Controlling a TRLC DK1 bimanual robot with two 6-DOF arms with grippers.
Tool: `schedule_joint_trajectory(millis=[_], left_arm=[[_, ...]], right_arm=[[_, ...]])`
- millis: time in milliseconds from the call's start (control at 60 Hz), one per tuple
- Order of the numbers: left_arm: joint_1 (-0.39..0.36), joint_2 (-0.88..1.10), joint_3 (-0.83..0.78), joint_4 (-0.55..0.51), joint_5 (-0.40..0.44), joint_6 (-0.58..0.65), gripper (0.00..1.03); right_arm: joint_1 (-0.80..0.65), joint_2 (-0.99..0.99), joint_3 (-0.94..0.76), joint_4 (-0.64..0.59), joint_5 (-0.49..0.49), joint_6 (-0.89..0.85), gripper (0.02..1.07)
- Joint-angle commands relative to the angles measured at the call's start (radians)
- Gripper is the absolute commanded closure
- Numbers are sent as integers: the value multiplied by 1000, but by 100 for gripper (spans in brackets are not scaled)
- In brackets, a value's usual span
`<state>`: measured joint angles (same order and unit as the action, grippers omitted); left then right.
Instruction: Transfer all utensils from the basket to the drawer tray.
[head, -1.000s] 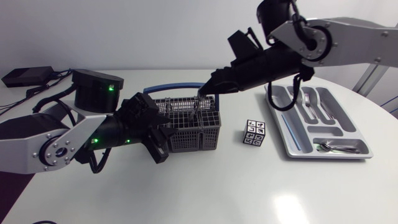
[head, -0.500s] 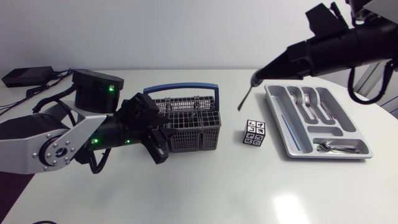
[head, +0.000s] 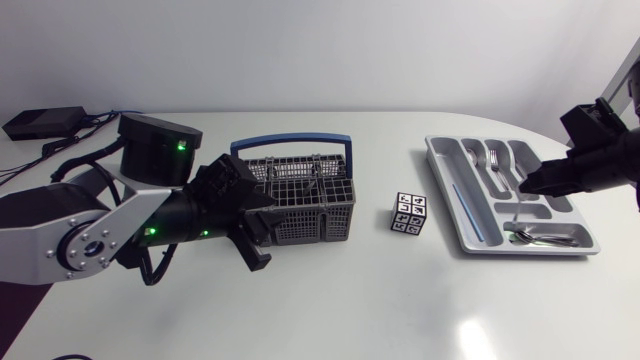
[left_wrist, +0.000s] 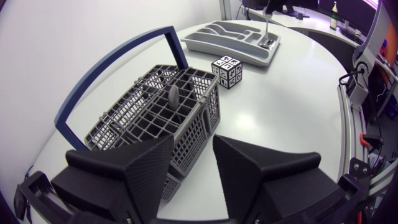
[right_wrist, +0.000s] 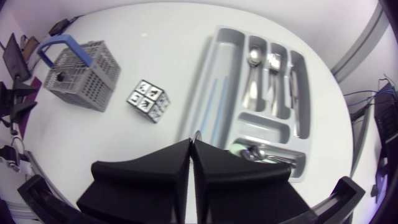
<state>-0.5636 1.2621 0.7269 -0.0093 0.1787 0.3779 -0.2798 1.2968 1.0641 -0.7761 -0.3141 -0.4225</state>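
A thin metal utensil (left_wrist: 266, 31) hangs upright from the right gripper (right_wrist: 191, 144), whose fingers are pressed together on its top end, so only a sliver of metal shows at their tips. Held by the end like this, it hangs straight down below the gripper and can likely be lowered lengthwise into a slot. Directly beneath the gripper is the tray (head: 480, 235), with forks and spoons (right_wrist: 264, 78) already in the long slots ahead of the fingers and more spoons in the crosswise slot just beside them. Which slot the utensil is meant for I cannot tell

Well apart from that gripper, the basket (head: 335, 220) has at least one spoon (left_wrist: 173, 95) standing bowl-up in its grid, and a darker piece near it, so the job looks unfinished. The left gripper (left_wrist: 193, 149) is spread, with the basket's near corner just ahead of and between its fingers, probably to steady the basket during pulls. Whether the fingers touch the wall is unclear

A patterned cube (head: 409, 213) sits between basket and tray, beyond the left gripper
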Motion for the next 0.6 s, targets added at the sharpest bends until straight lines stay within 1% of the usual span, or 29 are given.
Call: schedule_joint_trajectory(millis=[0, 167, 233, 367, 533, 583], left_arm=[[-12, -32, -18, -11, 5, -25, 58], [-7, -66, -34, -31, 5, -28, 58], [-7, -79, -38, -38, 5, -30, 58], [-10, -99, -43, -50, 7, -37, 58], [-12, -110, -52, -52, 7, -42, 58], [-12, -112, -53, -52, 7, -42, 58]], right_arm=[[-61, 35, -36, 64, 56, -88, 101], [-134, 116, -64, 198, 190, -173, 101], [-151, 145, -73, 238, 214, -188, 101], [-170, 208, -104, 340, 299, -223, 101], [-168, 268, -147, 434, 357, -236, 101], [-165, 282, -158, 445, 362, -237, 100]])
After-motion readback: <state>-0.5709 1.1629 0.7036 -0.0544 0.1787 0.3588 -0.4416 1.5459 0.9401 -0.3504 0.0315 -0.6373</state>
